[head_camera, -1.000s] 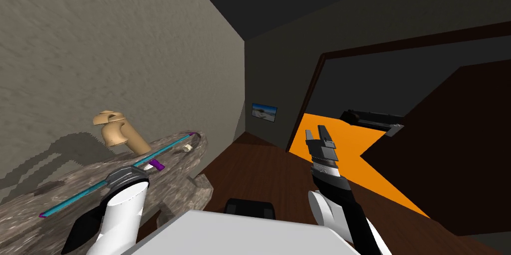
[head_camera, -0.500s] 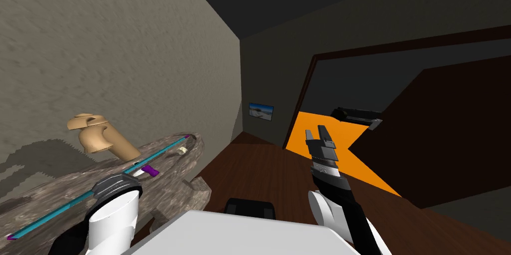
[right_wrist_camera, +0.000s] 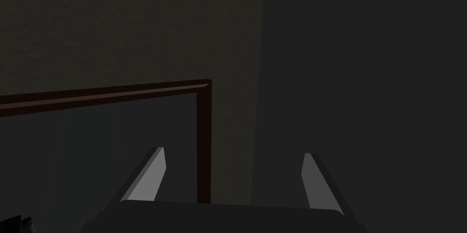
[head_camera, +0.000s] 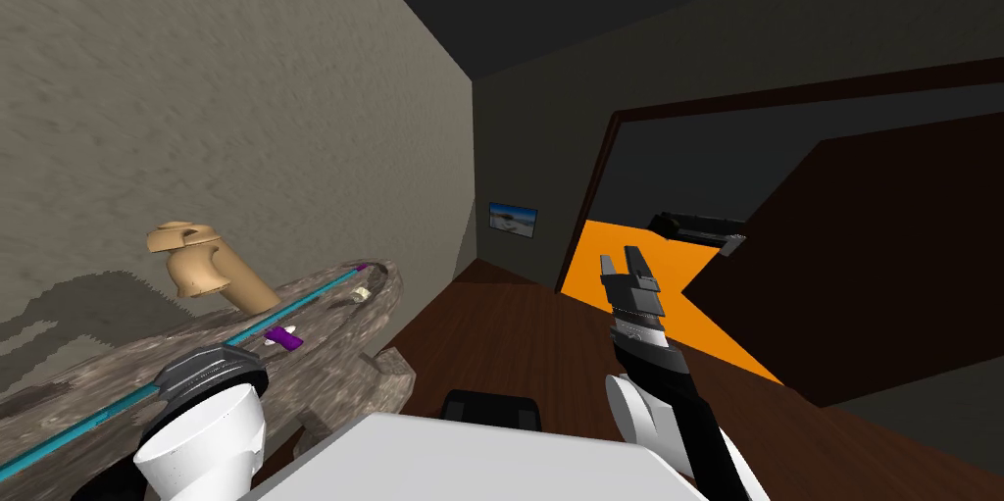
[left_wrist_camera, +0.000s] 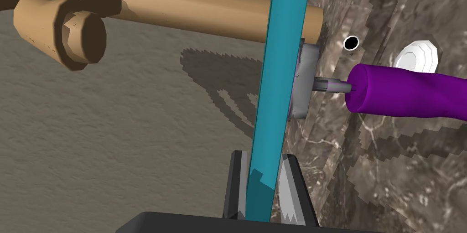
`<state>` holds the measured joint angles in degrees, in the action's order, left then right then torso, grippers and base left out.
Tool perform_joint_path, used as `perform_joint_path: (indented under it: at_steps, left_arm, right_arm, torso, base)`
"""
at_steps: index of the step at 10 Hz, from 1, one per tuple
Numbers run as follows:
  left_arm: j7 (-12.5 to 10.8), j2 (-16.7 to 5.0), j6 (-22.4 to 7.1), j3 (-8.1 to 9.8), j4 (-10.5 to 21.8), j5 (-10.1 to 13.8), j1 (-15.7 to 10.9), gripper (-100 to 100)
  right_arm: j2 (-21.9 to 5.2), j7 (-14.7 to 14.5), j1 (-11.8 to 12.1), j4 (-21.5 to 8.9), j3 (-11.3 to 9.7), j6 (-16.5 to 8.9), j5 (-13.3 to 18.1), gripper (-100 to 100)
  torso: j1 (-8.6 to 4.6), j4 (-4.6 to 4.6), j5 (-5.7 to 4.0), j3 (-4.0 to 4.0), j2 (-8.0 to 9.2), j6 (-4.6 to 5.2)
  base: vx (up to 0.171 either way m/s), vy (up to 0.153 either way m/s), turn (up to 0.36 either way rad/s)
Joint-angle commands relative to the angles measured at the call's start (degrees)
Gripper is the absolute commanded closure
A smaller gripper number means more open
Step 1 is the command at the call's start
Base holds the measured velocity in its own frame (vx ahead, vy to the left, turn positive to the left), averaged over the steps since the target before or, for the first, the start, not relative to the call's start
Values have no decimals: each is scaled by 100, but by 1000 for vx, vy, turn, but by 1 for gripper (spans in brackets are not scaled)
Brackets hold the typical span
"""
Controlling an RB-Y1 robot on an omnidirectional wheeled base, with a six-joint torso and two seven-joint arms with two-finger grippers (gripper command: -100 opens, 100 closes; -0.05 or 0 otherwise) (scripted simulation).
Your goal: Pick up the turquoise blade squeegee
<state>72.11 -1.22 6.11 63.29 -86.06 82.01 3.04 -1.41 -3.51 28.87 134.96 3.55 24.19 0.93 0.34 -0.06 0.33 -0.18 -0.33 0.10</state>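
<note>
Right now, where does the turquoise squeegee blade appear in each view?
Head view: squeegee blade crosses the stone sink, before the tan faucet.
Left wrist view: squeegee blade rises from the shut left gripper, across the tan faucet.
Right wrist view: right gripper, fingers open.
Landmark: the tan faucet.

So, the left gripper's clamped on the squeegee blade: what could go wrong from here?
1. The left gripper is shut on the thin turquoise blade, not the purple handle, so the long blade might twist or slip between the fingers.
2. The tan faucet crosses right beside the blade; lifting could knock the blade against it.
</note>
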Motion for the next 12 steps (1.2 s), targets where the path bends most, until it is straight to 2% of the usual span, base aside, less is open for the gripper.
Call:
perform_joint_path:
  at_steps: [1,2,3,4,6,7,8,10,11,12]
  left_arm:
    - [286,0,-1,-3,0,8,-3,100]
    - [430,0,-1,-3,0,8,-3,100]
    - [603,288,-170,283,-286,295,215,100]
    - [552,344,-170,258,-367,361,215,100]
    - [635,406,-170,403,-599,585,215,100]
    - [776,406,-170,403,-599,756,215,100]
    - [1030,406,-170,403,-599,893,215,100]
    - [1475,406,-170,403,-599,893,215,100]
    - [1369,407,-182,414,-607,932,209,100]
    - [1406,408,-179,412,-605,932,208,0]
  right_arm:
    - [0,0,0,0,0,0,0,0]
    - [0,0,0,0,0,0,0,0]
    - [0,0,0,0,0,0,0,0]
    - [0,0,-3,0,-1,0,0,0]
    - [0,0,0,0,0,0,0,0]
    - [0,0,0,0,0,0,0,0]
    - [0,0,0,0,0,0,0,0]
    - [0,0,0,0,0,0,0,0]
    - [0,0,0,0,0,0,0,0]
    - [0,0,0,0,0,0,0,0]
  torso:
    - [0,0,0,0,0,0]
    - [1,0,0,0,0,0]
    - [1,0,-1,0,0,-1]
    - [13,3,3,14,29,9]
    - [8,4,-6,17,30,-10]
    - [2,2,-10,9,15,-10]
    - [-2,1,-8,3,4,-4]
    - [-4,-1,-7,-1,-2,1]
    - [-4,-2,-8,-2,-2,-1]
    - [-5,-3,-9,-2,-2,-1]
  base:
    - [0,0,0]
    - [0,0,0]
    - [-89,39,-396]
    - [-116,47,-285]
    - [-27,18,9]
    - [16,1,25]
    - [12,-3,-2]
    - [3,-2,-6]
    - [0,0,0]
    - [0,0,0]
